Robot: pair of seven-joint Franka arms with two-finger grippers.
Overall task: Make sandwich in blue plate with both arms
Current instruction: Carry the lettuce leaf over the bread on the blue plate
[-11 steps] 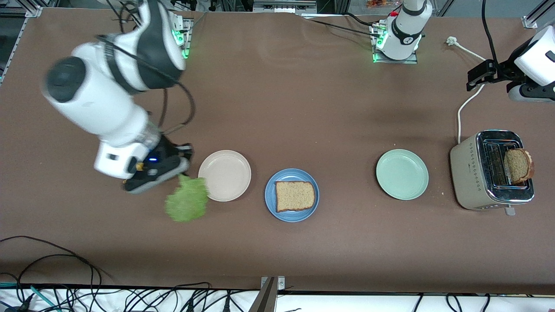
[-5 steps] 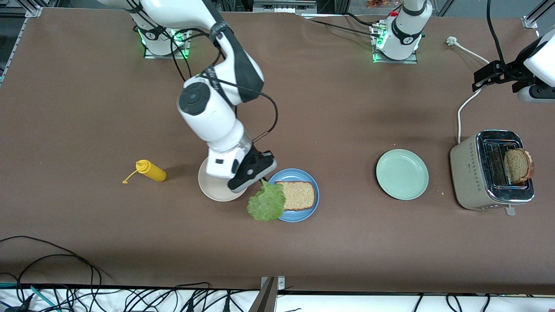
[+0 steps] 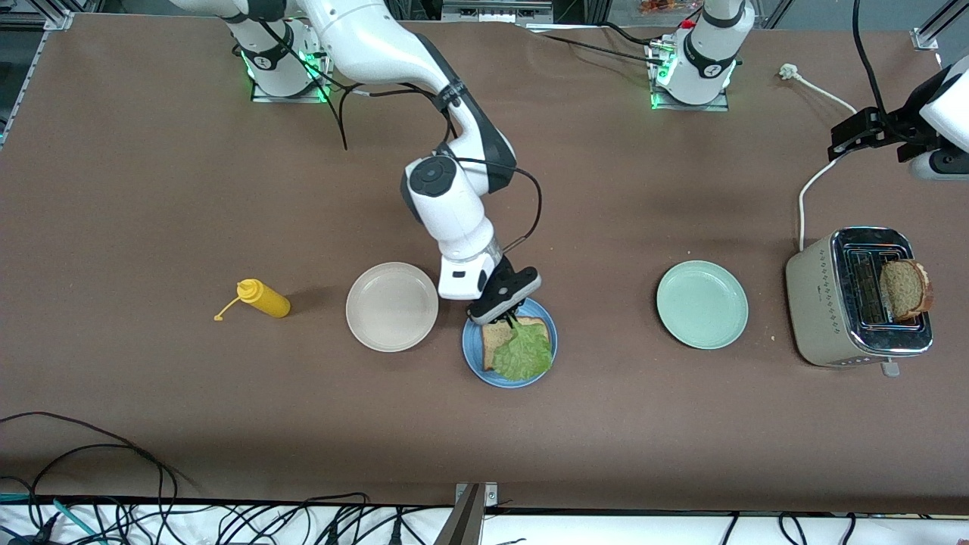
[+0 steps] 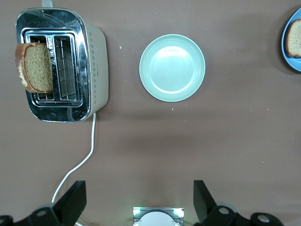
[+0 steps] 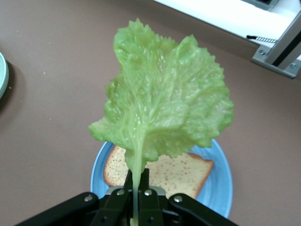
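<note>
One gripper above blue plate

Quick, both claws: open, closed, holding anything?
Left claw: open, empty, waiting above the table.
Right claw: shut on the ruffled green lettuce leaf, over the round blue plate.

A toaster stood on the brown worktop with a bread slice upright in one slot and a white cord trailing from it. A mint plate lay beside it. The blue plate with bread showed partly. The left gripper hung above, fingers wide apart.
</note>
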